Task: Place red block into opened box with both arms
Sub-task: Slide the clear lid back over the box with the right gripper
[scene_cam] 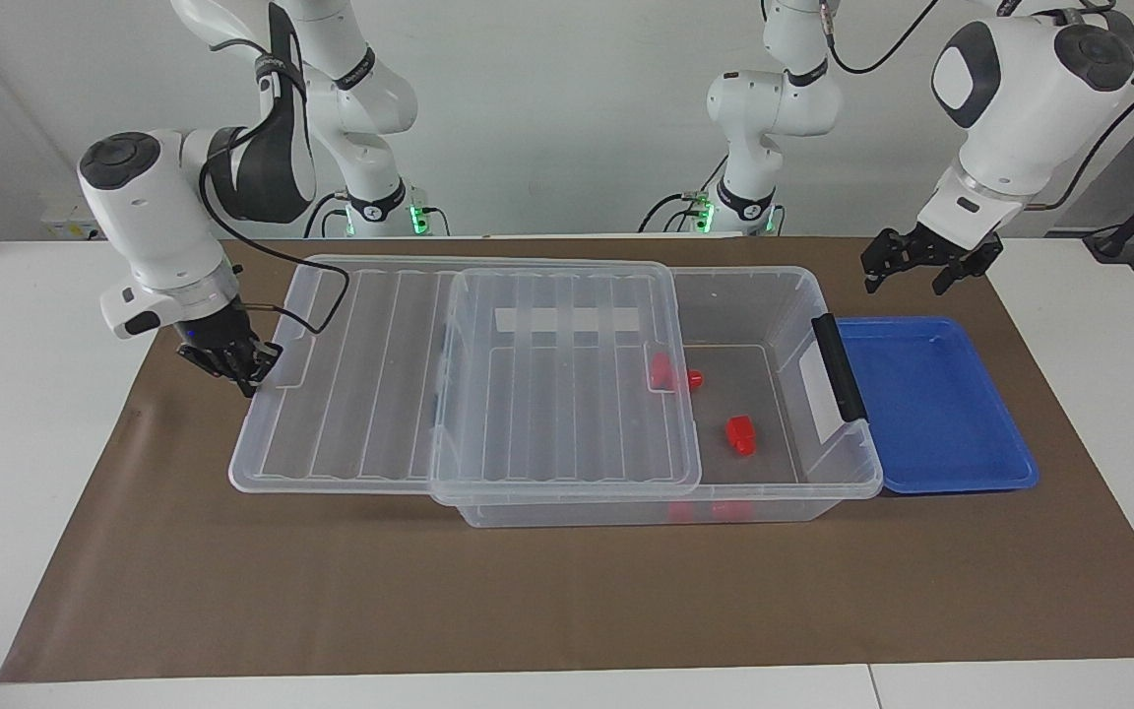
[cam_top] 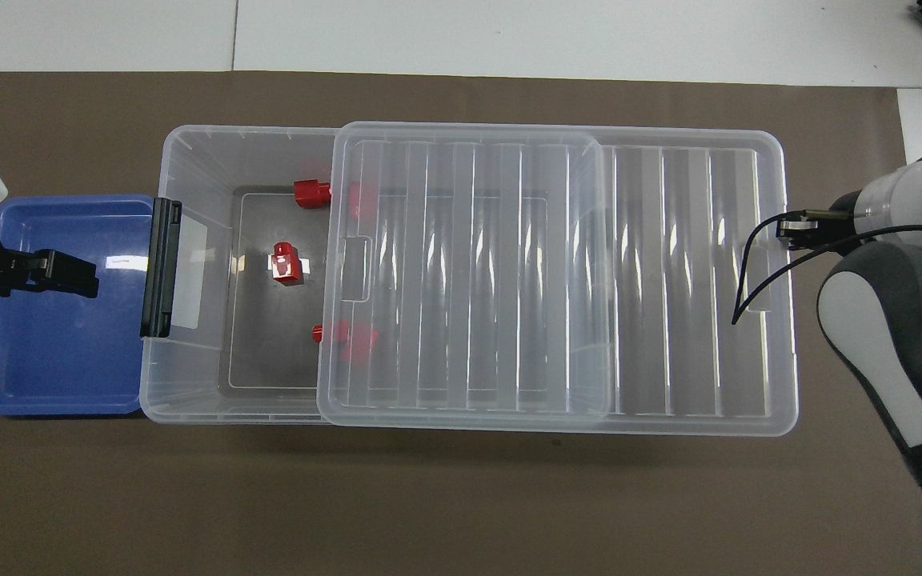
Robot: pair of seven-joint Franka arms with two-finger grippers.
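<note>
Right gripper [scene_cam: 250, 375], jaws closed, touches the lid [scene_cam: 380, 374] end; left gripper [scene_cam: 907, 266], jaws wide, hangs above the blue tray [scene_cam: 931, 404].

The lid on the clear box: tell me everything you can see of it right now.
The clear ribbed plastic lid is rectangular with rounded corners, raised ridges across it and a small tab at each end. It lies flat on the large clear plastic box, slid toward the right arm's end, so it overhangs there and leaves the black-handle end uncovered. The right gripper, jaws shut, is at its overhanging end edge; contact looks likely but cannot be confirmed.
</note>
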